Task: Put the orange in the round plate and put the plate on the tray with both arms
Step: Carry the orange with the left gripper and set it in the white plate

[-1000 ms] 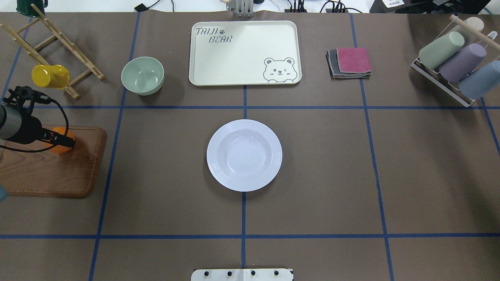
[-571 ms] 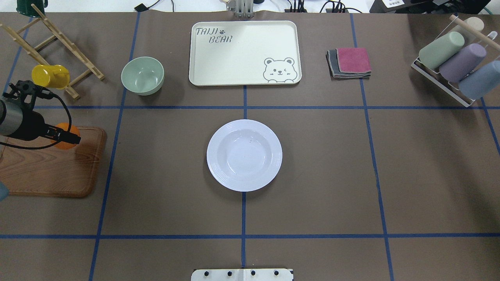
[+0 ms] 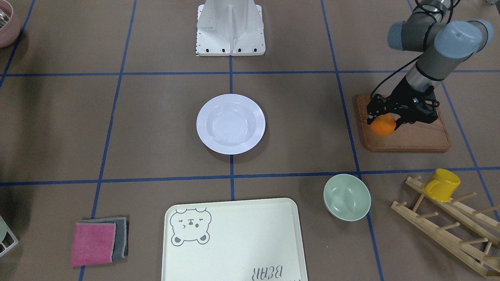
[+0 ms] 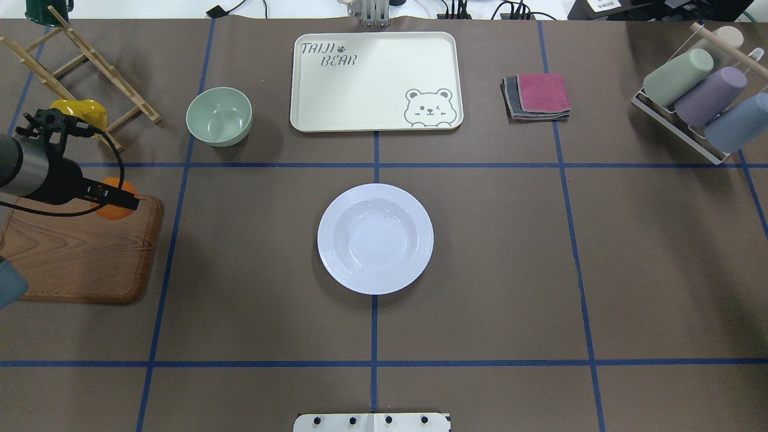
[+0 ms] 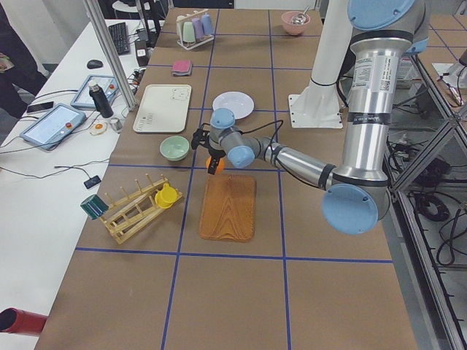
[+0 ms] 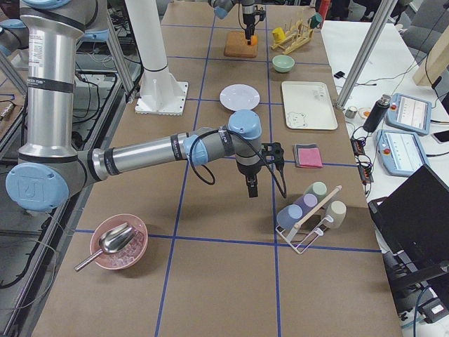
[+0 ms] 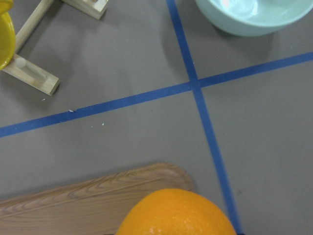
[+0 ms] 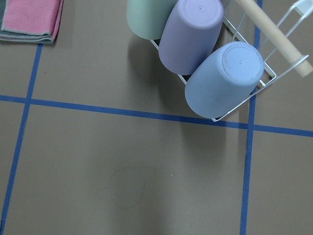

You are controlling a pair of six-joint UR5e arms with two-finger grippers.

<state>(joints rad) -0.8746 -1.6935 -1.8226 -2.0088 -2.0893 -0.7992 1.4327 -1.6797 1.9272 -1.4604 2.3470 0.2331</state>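
My left gripper (image 4: pixel 120 203) is shut on the orange (image 4: pixel 111 210) and holds it just above the far right corner of the wooden board (image 4: pixel 78 264); the front view shows its fingers on either side of the orange (image 3: pixel 382 128). The fruit fills the bottom edge of the left wrist view as the orange (image 7: pixel 176 215). The white round plate (image 4: pixel 375 240) sits empty at the table's middle. The cream bear tray (image 4: pixel 372 78) lies empty beyond it. My right gripper (image 6: pixel 251 188) hangs over bare table near the cup rack, seen only from the side, so I cannot tell its state.
A pale-green bowl (image 4: pixel 219 116) stands left of the tray. A yellow mug (image 4: pixel 81 111) hangs on a wooden rack (image 4: pixel 96 57) at far left. Folded cloths (image 4: pixel 537 96) and a wire rack of cups (image 4: pixel 696 96) are on the right.
My left gripper has carried the orange to the right and toward the far side, from over the board's middle to its far right corner.
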